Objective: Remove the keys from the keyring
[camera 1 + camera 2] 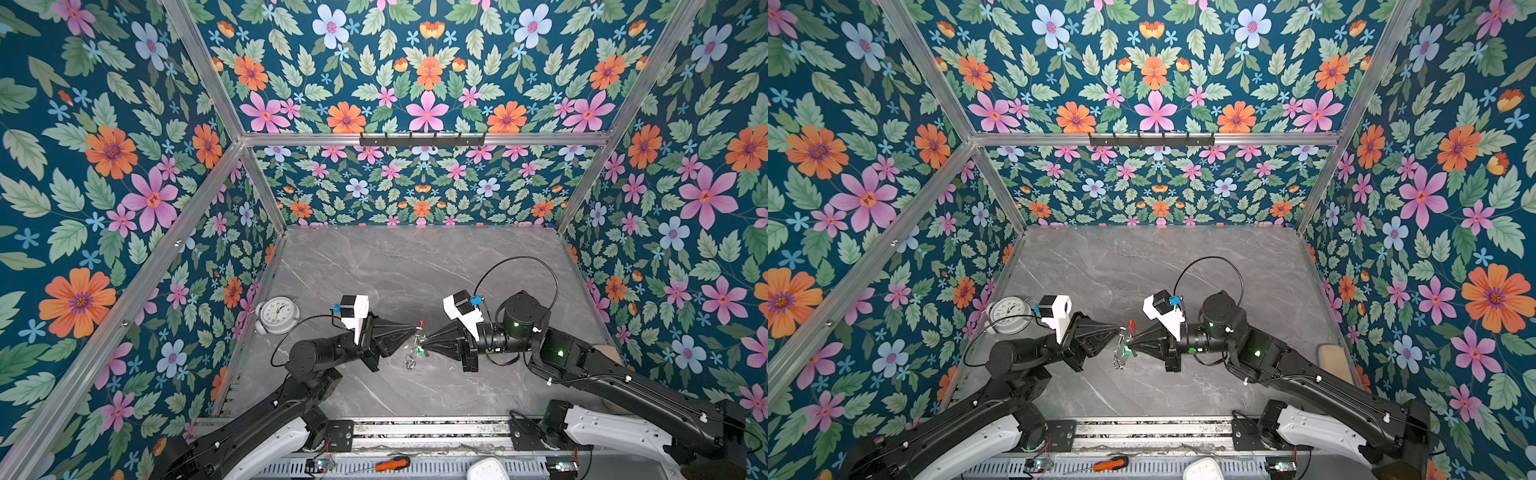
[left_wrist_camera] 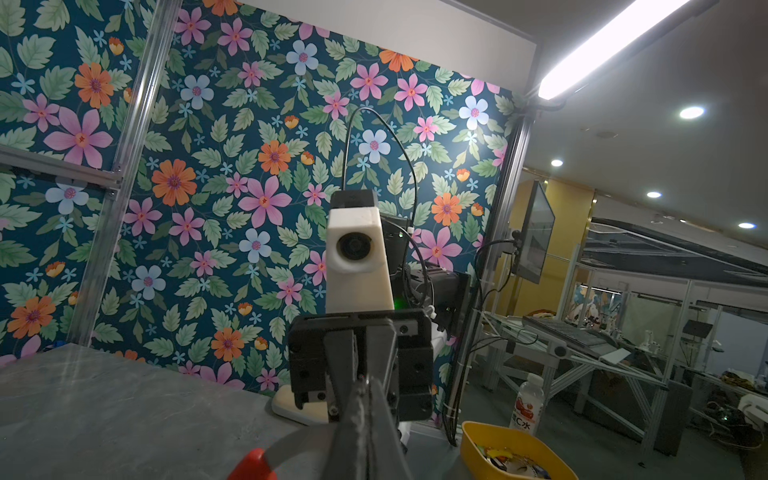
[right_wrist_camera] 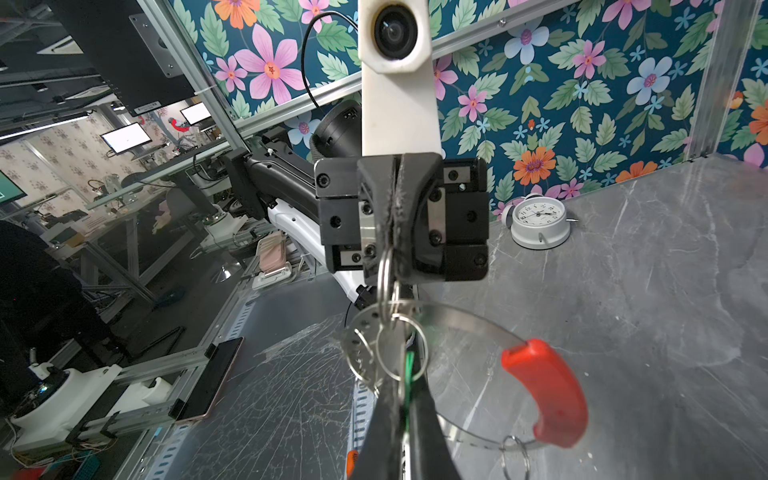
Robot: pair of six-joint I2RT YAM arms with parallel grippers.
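Both grippers meet tip to tip above the middle of the grey table (image 1: pixel 415 270). Between them hangs the keyring (image 3: pixel 465 322), a thin grey hoop with a curved red section (image 3: pixel 548 390) (image 1: pixel 421 323) (image 1: pixel 1131 324). My left gripper (image 1: pixel 415 331) (image 1: pixel 1121 330) (image 2: pixel 366 384) is shut on the hoop's band (image 2: pixel 299 442). A small wire ring (image 3: pixel 384 270) shows at its tip. My right gripper (image 1: pixel 424 338) (image 1: pixel 1131 341) (image 3: pixel 403 382) is shut on a green tag (image 3: pixel 409 365). The keys (image 1: pixel 410 363) (image 1: pixel 1118 361) dangle below, too small to tell apart.
A white alarm clock (image 1: pixel 276 314) (image 3: pixel 539 222) stands at the table's left edge. A beige pad (image 1: pixel 1333 361) lies by the right wall. An orange-handled screwdriver (image 1: pixel 392 463) rests on the front rail. Off the table are a yellow bin (image 2: pixel 511 453) and a bottle (image 2: pixel 528 405).
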